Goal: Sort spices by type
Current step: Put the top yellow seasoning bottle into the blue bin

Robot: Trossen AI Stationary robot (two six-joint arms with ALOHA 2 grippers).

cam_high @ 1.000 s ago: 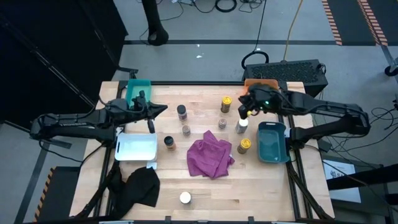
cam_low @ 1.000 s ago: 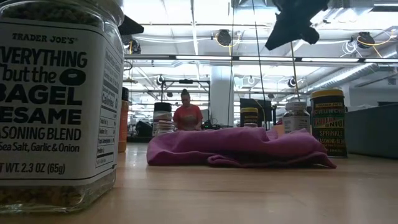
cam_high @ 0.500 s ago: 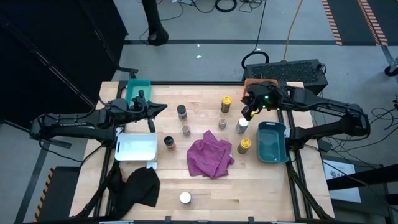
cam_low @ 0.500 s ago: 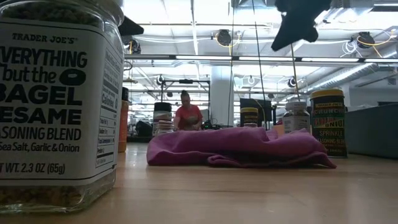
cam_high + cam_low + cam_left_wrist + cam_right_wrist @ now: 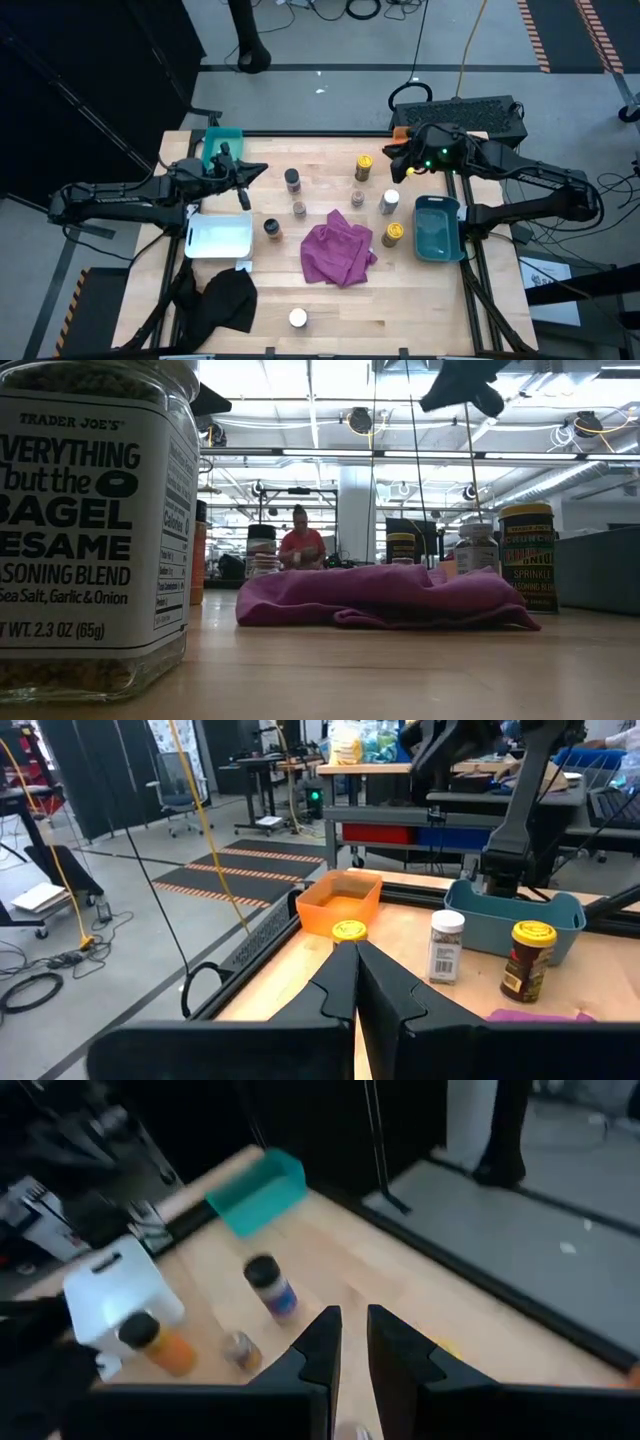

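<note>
we judge the small cylindrical white-lidded spice jar (image 5: 389, 202) — upright just beside the blue plastic tray (image 5: 437, 228) — light, rigid and slick, best pinched round its body by our right gripper (image 5: 398, 170), hovering above, fingers narrowly parted.

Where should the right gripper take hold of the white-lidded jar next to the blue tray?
Grip the white-lidded jar around its body just under the lid, coming straight down. It stands upright and apart from the blue tray, so the right gripper fingers should fit either side.
</note>
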